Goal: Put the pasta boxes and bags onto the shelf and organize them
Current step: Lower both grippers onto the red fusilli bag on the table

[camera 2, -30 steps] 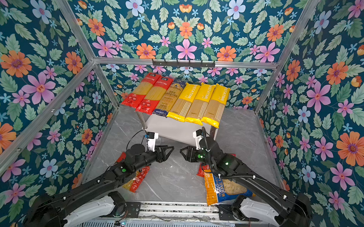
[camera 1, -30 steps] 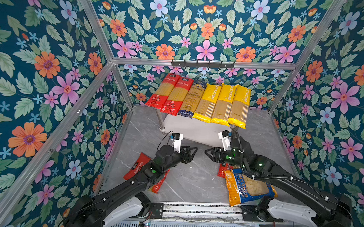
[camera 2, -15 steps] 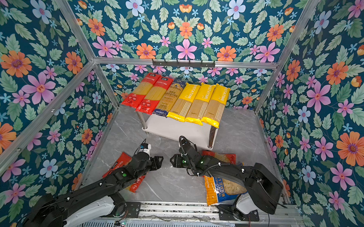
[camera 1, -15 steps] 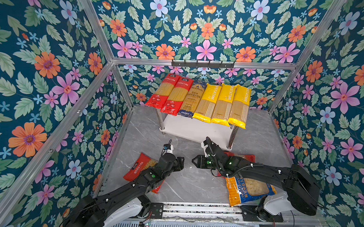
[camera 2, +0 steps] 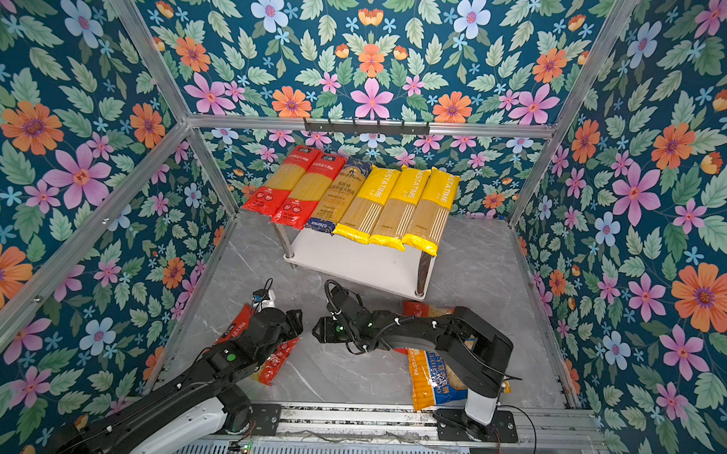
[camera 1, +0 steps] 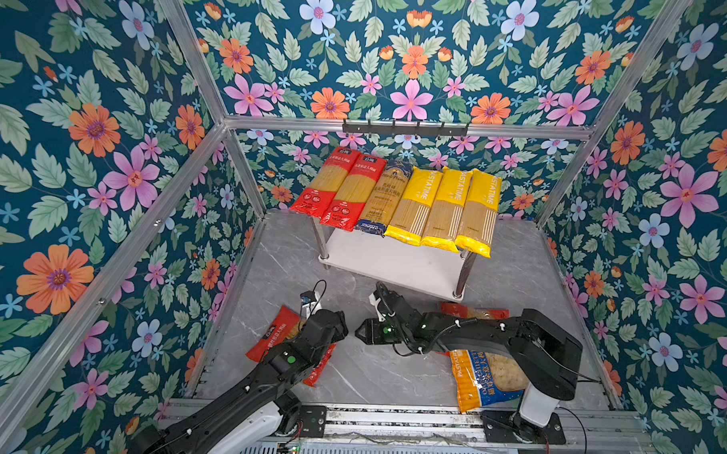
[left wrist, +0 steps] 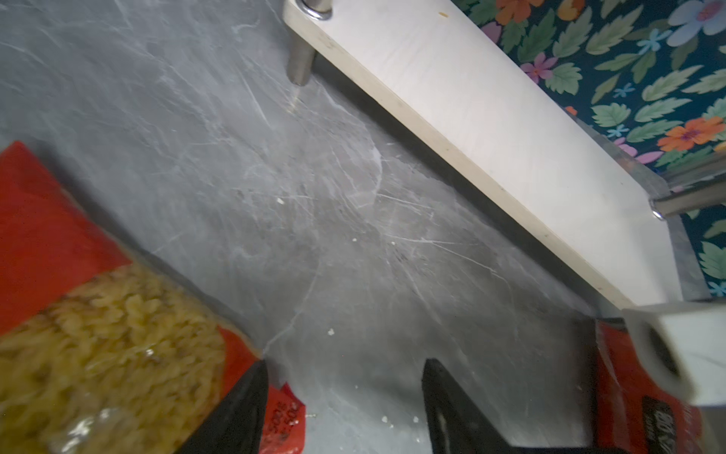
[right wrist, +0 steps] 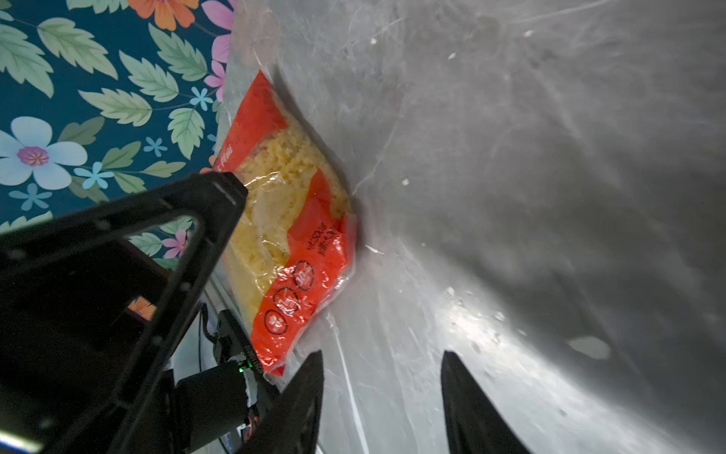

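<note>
Facing almost tip to tip, your left gripper [camera 1: 341,332] and right gripper [camera 1: 360,332] hang part-open, empty; reaching carelessly for the red macaroni bag [camera 1: 273,332] could make them collide.

Six spaghetti packs [camera 1: 396,200] fill the top tier of the shelf [camera 1: 394,264]. In front of the shelf, left pincer [camera 1: 342,332] and right pincer [camera 1: 359,332] face off, tips just apart; macaroni bag [camera 1: 271,332] under the left arm.
</note>
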